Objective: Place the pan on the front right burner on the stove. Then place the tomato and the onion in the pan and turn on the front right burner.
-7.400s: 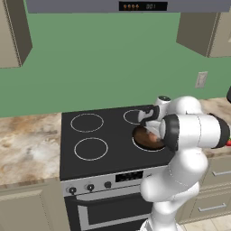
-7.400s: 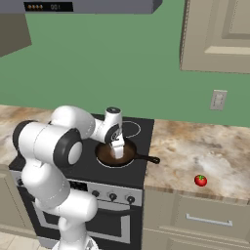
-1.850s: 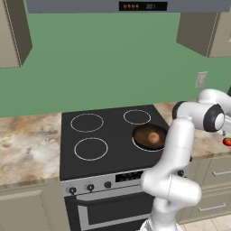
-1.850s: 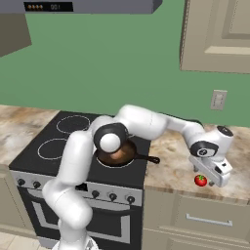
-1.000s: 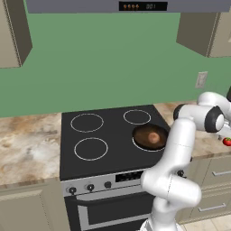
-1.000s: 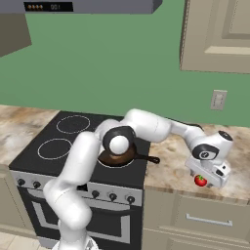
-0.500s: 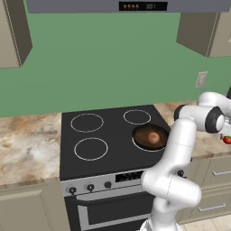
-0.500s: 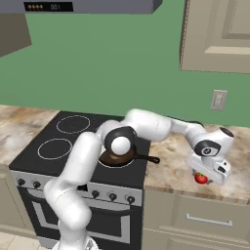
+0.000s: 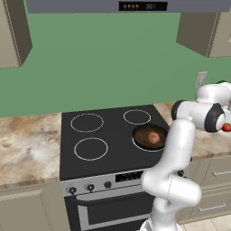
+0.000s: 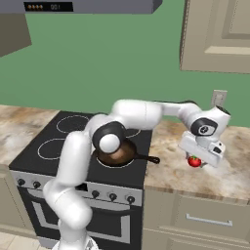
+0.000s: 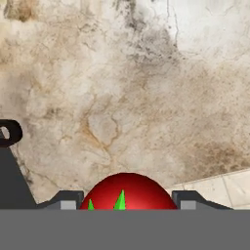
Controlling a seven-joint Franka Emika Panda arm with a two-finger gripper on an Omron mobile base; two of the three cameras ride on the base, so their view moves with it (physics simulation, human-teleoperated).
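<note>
The dark pan (image 9: pixel 143 135) sits on the front right burner (image 9: pixel 137 145) of the black stove (image 9: pixel 113 155), its handle (image 10: pixel 147 158) pointing right. The pale onion (image 9: pixel 154 137) lies inside the pan. The red tomato (image 10: pixel 194 161) with its green top is lifted above the marble counter to the right of the stove. My gripper (image 10: pixel 196 159) holds it from above. In the hand view the tomato (image 11: pixel 127 191) fills the gap between both fingertips (image 11: pixel 66 199), which touch its sides. The tomato (image 9: pixel 226 127) also peeks out beside the wrist in the left base view.
Marble counter (image 10: pixel 171 171) runs on both sides of the stove, with drawers (image 10: pixel 205 219) below. Knobs (image 10: pixel 112 196) line the silver front panel. A wall outlet (image 10: pixel 218 97) and an upper cabinet (image 10: pixel 215 34) are behind the hand. The pan handle's tip (image 11: pixel 9 132) shows left of the gripper.
The jaws have closed in on the tomato's sides. The arm has swung from the pan over to the tomato, and the pan and onion stay put.
</note>
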